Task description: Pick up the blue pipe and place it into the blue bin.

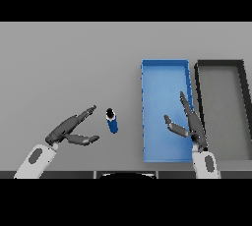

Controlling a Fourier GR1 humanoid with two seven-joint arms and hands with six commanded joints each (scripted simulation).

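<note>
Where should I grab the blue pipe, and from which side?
Grip the pipe round its middle, coming from its left with the left hand, which is open beside it. It seems to stand upright and clear of the bin, so fingers and thumb can probably close across its width.

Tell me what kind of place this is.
Probably a sorting workstation: a plain grey table bearing only a blue bin beside a dark bin, with a small blue pipe left of them, apparently waiting to be binned.
</note>
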